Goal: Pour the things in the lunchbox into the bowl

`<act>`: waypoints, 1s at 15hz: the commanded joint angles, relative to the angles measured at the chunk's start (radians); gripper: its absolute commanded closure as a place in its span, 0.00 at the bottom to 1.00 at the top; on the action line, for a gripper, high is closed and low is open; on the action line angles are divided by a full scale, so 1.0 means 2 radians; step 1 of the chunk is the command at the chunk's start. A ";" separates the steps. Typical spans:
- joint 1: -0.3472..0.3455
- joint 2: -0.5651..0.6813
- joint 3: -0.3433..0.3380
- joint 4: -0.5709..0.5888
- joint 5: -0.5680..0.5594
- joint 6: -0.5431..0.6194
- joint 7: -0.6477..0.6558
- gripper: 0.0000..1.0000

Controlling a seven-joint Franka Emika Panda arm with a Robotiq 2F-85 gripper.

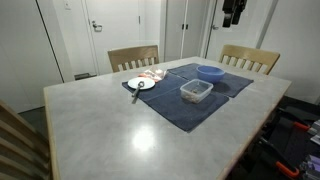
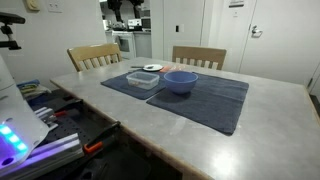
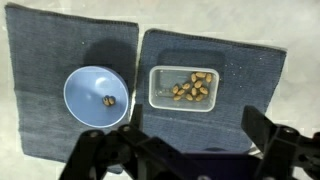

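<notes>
The lunchbox (image 3: 185,88), a clear shallow container, sits on a blue cloth mat and holds several brown nut-like pieces. It shows in both exterior views (image 1: 196,91) (image 2: 143,79). The blue bowl (image 3: 95,97) stands beside it on the other mat with two small pieces inside, and it shows in both exterior views (image 1: 209,72) (image 2: 180,81). My gripper (image 3: 180,150) is open and empty, high above the mats, nearer the lunchbox. In an exterior view it hangs well above the table's far side (image 1: 232,12).
A white plate (image 1: 142,83) with utensils lies on the mat's far end, also seen in an exterior view (image 2: 152,68). Two blue mats (image 3: 215,125) cover part of the grey table (image 1: 110,130). Wooden chairs (image 1: 133,57) stand along the far side.
</notes>
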 commanded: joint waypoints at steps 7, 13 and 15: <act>0.008 0.202 -0.009 0.111 0.095 0.031 -0.067 0.00; 0.008 0.274 0.006 0.110 0.117 0.095 -0.056 0.00; 0.006 0.294 0.016 0.106 0.141 0.133 -0.077 0.00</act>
